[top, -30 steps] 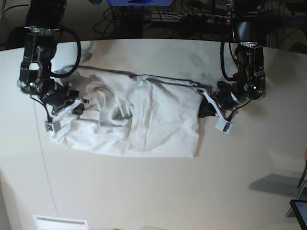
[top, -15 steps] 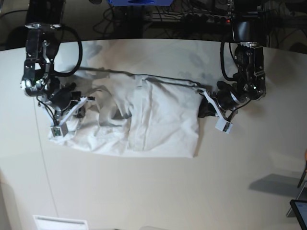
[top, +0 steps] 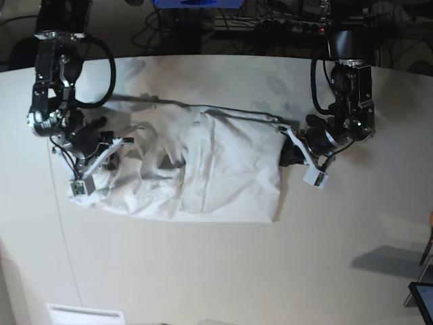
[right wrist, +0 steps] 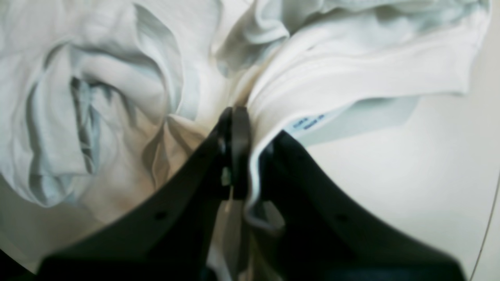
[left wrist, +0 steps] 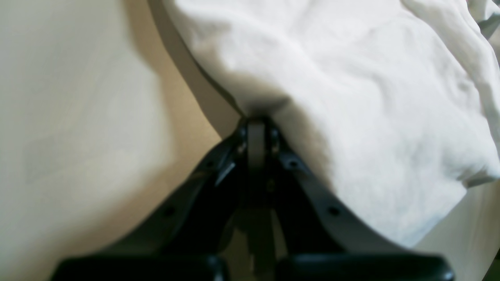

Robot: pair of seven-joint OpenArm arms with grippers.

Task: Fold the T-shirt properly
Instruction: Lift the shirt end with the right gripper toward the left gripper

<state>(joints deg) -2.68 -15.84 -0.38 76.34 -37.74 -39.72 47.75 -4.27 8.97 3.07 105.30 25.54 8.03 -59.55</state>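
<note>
The white T-shirt [top: 203,162] lies crumpled in a wide band across the middle of the table [top: 203,271]. My left gripper [top: 289,152] is at the shirt's right edge, with its jaws shut on the fabric edge. In the left wrist view the left gripper [left wrist: 258,119] pinches the hem of the T-shirt [left wrist: 351,97]. My right gripper [top: 111,150] is at the shirt's left end. In the right wrist view the right gripper [right wrist: 244,117] is shut on bunched folds of the T-shirt [right wrist: 332,86], near a small label [right wrist: 308,121].
Cables and dark equipment [top: 203,20] run along the table's far edge. A white slatted object [top: 84,315] sits at the front left. A dark screen corner [top: 423,298] shows at the front right.
My right gripper has shifted a little to the right and towards the shirt's middle, bunching the fabric at that end. The left arm has not moved.
</note>
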